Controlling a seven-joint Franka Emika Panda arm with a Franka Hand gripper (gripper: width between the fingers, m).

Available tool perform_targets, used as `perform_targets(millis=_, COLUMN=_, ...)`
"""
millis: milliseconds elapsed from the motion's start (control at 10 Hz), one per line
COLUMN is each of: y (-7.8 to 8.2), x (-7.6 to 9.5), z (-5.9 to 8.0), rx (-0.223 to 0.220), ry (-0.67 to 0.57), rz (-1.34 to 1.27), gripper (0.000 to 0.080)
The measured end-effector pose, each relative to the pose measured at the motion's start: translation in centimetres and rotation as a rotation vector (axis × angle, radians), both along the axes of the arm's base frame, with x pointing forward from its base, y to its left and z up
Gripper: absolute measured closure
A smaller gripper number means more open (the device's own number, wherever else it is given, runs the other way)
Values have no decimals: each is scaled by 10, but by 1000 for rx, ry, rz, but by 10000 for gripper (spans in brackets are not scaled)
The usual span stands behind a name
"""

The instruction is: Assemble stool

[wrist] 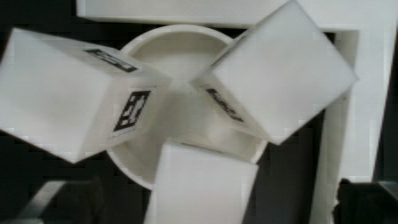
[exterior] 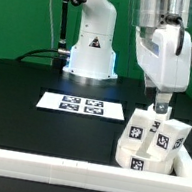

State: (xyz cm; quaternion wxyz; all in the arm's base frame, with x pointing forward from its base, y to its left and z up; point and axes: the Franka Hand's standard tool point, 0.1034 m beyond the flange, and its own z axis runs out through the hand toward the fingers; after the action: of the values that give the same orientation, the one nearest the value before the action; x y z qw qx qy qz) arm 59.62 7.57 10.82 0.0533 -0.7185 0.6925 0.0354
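Note:
The white stool stands with its legs up at the exterior view's lower right. Its round seat [exterior: 137, 160] is at the bottom, and tagged blocky legs [exterior: 136, 132] rise from it. In the wrist view the seat [wrist: 175, 60] shows as a round dish with one leg [wrist: 71, 95] on one side and a second leg [wrist: 276, 80] on the other. A third leg [wrist: 205, 185] runs between my fingers. My gripper [exterior: 161, 108] hangs right over the stool. In the wrist view my gripper [wrist: 199, 208] is open, with dark gaps between the fingers and the third leg.
The marker board [exterior: 82, 106] lies in the middle of the black table. Long white rails run along the front edge [exterior: 62, 165] and past the stool on the right [exterior: 187, 160]. The robot base [exterior: 91, 53] stands at the back.

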Motion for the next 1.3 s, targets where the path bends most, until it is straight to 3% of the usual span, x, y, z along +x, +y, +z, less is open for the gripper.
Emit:
perform_targets(millis=700, y=-5, x=5, z=1, rx=-80, ry=-95, rz=946, gripper=151)
perform_targets(millis=1300, y=-5, x=0, z=-4, rx=-67, ry=-110, rz=1339, gripper=151)
